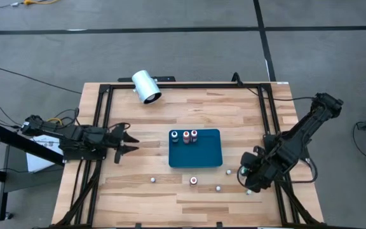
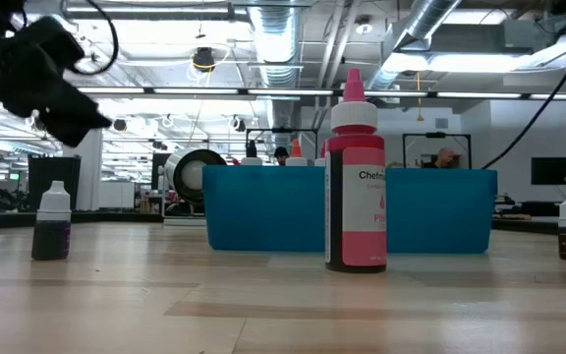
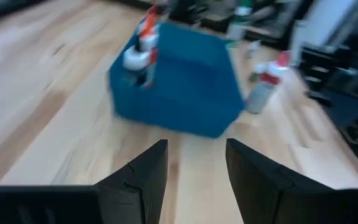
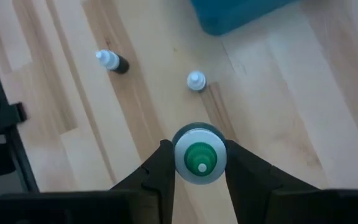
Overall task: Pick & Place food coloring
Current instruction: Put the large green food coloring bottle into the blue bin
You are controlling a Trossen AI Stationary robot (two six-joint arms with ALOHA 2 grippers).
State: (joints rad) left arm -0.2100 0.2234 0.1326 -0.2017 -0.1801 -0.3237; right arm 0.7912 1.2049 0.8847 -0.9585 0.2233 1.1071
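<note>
A teal tray (image 1: 199, 156) sits mid-table with three food coloring bottles (image 1: 186, 135) standing along its far wall. Other tiny bottles stand loose on the wood near the tray's near side: a pink one (image 2: 355, 187), a dark one with a white cap (image 2: 52, 221), and two white-capped ones (image 4: 196, 81) (image 4: 110, 61). My right gripper (image 4: 197, 163) hangs over the table's near right part (image 1: 249, 183), pointing steeply down, shut on a green-capped bottle (image 4: 197, 155). My left gripper (image 1: 131, 144) stands open at the table's left, aimed at the tray (image 3: 179, 87). My right gripper pinches the green-capped bottle by its shoulder, just below the cap (image 4: 180, 157), one finger (image 4: 159, 171) on each side. The fingers come from above, pointing steeply down. The bottle stands upright between them, cap up; its own top hides its base, so contact with the table cannot be told.
A big white cylinder (image 1: 146, 87) lies on its side at the table's far left edge. A black frame (image 1: 100, 114) runs around the table's edges. Bare wood lies between my left gripper and the tray.
</note>
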